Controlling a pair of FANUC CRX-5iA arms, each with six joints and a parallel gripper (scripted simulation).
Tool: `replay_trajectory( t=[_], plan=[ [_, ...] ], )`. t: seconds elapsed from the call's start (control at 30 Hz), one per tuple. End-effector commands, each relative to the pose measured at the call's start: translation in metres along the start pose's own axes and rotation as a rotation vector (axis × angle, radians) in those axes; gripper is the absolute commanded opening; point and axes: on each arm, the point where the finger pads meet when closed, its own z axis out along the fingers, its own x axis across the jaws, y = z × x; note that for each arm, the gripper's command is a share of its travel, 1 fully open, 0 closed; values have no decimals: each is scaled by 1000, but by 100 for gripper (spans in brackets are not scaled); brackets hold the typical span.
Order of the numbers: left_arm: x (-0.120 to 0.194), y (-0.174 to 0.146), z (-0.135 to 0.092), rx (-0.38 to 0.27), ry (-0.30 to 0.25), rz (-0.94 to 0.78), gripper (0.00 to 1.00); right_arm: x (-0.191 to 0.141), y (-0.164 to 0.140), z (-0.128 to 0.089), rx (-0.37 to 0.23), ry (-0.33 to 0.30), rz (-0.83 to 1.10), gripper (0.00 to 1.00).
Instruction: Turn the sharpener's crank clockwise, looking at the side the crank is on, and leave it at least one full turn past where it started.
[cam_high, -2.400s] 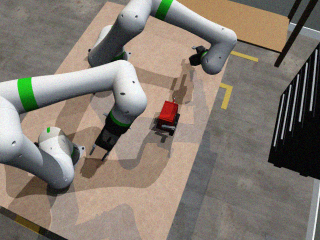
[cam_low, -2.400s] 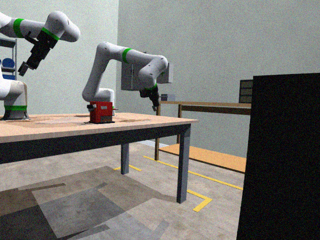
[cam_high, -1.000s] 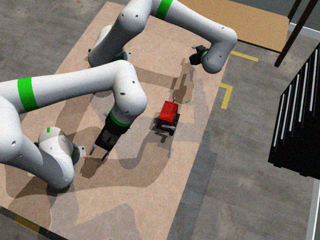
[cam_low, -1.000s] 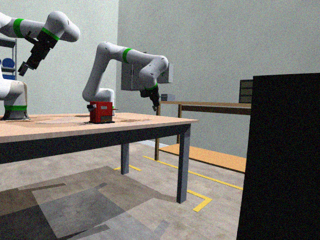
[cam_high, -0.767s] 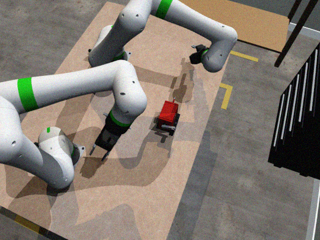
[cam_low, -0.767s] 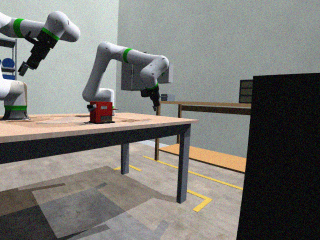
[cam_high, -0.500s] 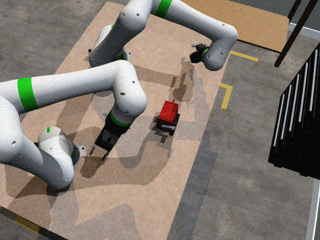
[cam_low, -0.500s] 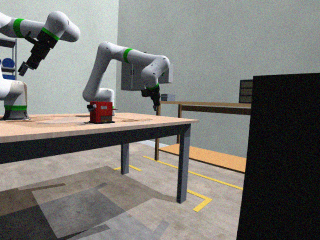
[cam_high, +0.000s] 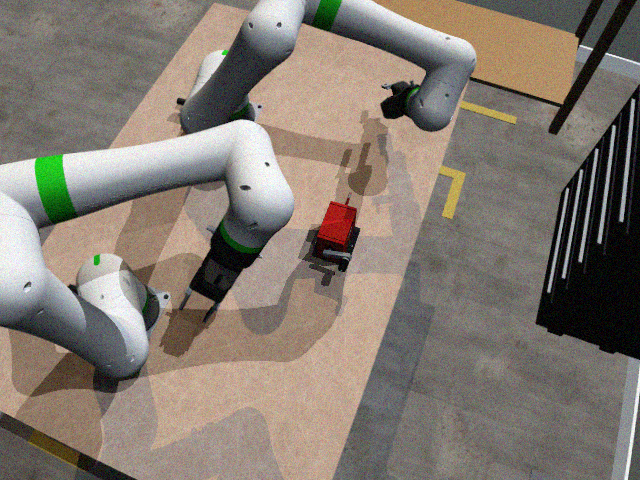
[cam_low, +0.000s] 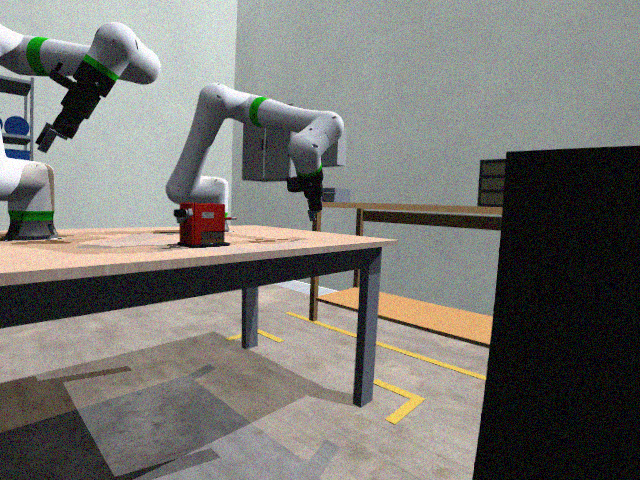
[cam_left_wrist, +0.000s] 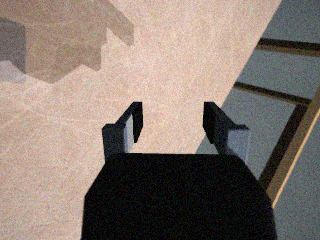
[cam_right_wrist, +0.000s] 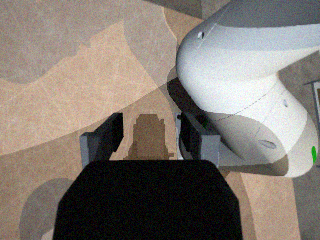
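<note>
Our right gripper (cam_high: 193, 314) (cam_low: 43, 145) (cam_right_wrist: 152, 124) and left gripper (cam_high: 388, 88) (cam_low: 312, 215) (cam_left_wrist: 172, 114) both stand apart, holding nothing. Beyond them, the red sharpener (cam_high: 337, 222) (cam_low: 202, 226) sits upright on the table (cam_high: 310, 397) (cam_low: 289, 246). We judge our left arm is backing away from the sharpener.

The left pincer (cam_high: 397, 85) (cam_low: 312, 215) (cam_left_wrist: 172, 114) is now a little farther from the red sharpener (cam_high: 337, 222) (cam_low: 202, 223) than before; its arm also shifts the same way.
</note>
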Motion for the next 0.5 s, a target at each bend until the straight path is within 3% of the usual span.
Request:
replay_trajectory(
  t=[0.0,0.47],
  plan=[
    [4,1,3,13,-6,-3,100,0,0,-1,0,-1,1,100],
    [24,7,21,80,-32,-15,100,0,0,-1,0,-1,1,100]
  ],
)
